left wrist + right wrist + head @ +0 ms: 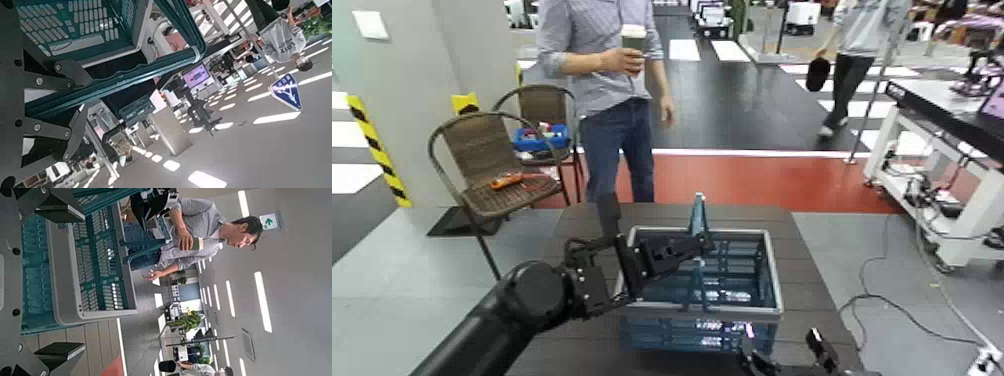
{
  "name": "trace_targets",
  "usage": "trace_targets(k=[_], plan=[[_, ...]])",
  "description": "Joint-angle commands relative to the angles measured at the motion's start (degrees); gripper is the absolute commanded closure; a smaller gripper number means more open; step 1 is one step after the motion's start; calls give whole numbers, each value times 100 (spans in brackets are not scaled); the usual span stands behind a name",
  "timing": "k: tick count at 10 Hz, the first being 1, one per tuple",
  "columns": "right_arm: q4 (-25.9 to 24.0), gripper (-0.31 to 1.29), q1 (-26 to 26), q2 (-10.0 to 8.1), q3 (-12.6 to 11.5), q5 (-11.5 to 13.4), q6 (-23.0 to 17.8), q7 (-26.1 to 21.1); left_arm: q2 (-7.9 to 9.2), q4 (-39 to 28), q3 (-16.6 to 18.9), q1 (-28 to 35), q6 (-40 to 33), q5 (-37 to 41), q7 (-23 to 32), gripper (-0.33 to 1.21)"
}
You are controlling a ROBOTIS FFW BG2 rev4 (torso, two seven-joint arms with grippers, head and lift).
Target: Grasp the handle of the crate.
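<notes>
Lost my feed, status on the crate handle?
Left hand closed on raised handle. Right hand open, low beside crate. Nothing in the way.

The dark table (812, 255) stands on a grey floor (392, 270) with a red strip (752, 180) behind it. Two wicker chairs (482, 165) stand at the far left, near a wall with yellow-black stripes (377, 150). A person (607, 90) holding a cup (633, 40) stands behind the table. A white workbench (942, 140) is at the right.

Teal crate (732, 285) on table, handle (698, 222) upright
</notes>
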Motion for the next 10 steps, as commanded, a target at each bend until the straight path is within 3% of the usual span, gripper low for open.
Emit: trace_targets(k=[1,6,10], plan=[[-12,15,17,18,-33,21,-11,-9,92,-917,574,690,365,-123,516,119],[-29,15,61,61,-77,83,-11,-44,391,-2112,1181,1665,1148,-26,841,119],[-29,15,69,70,-77,135,24,-88,523,-2604,1761,2333,1578,316,991,119]])
